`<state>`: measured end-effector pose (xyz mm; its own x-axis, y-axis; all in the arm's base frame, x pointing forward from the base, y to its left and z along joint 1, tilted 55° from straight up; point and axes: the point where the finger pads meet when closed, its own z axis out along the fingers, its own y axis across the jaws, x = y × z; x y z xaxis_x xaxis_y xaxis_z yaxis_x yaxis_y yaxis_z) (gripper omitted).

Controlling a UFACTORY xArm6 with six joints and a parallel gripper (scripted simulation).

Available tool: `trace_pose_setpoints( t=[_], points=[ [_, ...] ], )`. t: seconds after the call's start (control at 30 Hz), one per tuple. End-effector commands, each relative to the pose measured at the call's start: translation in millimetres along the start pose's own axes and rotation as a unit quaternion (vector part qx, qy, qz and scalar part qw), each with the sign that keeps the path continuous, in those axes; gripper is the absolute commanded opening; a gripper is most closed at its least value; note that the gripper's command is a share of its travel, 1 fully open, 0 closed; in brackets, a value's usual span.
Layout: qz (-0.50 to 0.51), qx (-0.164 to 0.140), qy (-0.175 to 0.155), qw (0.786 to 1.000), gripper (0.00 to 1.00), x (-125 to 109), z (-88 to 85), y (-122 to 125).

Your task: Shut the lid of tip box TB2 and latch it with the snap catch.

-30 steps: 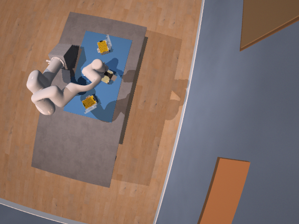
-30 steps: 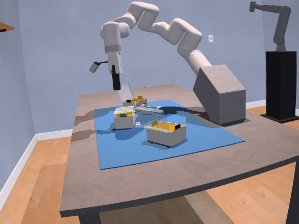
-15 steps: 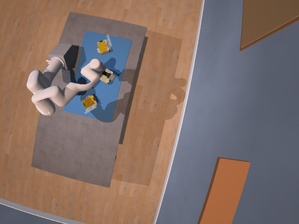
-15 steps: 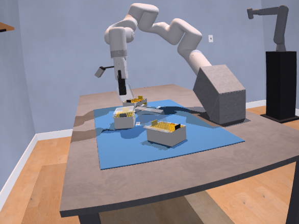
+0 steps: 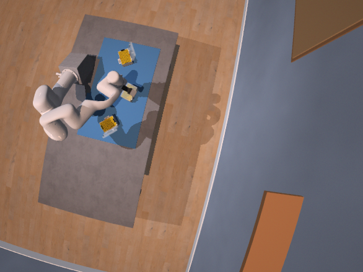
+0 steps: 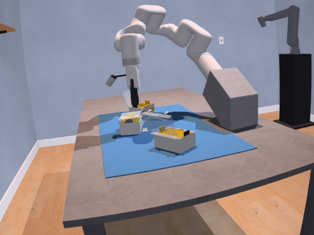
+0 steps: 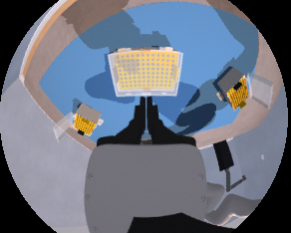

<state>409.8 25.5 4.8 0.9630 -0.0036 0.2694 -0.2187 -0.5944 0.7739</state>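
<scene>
Gripper [image 7: 146,120] fingers pressed together on nothing, poised above the middle tip box [image 7: 145,72] at frame centre, lid apparently down; judged best: press straight down on the front edge, keeping the box level.

You had three tip boxes on one blue bench mat [image 6: 128,157], all placed here against the arm's grey base block [image 6: 236,96]: one tip box [image 5: 125,57] lay on the mat just beside the block, a second [image 5: 130,92] sat farther out toward mid-mat, and a third [image 5: 108,124] stood farthest from it. One white arm [image 6: 171,30] rose from that block, carrying one gripper [image 7: 146,120]. One grey table [image 6: 112,203] held everything. Well apart from the block, one second, dark arm [image 6: 292,23] stood on one black pedestal [image 6: 294,90].
</scene>
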Motion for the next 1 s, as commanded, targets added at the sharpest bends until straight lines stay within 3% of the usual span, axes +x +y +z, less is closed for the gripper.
trace_pose_setpoints(
  t=[0.0, 0.47, 0.97],
  points=[
    [0.001, 0.001, 0.001, 1.000, 0.00, -5, 4.9, -1],
    [0.001, 0.001, 0.001, 1.000, 0.00, -5, 5.0, -1],
    [0.001, 0.001, 0.001, 1.000, 0.00, -5, 26.7, -1]
  ],
)
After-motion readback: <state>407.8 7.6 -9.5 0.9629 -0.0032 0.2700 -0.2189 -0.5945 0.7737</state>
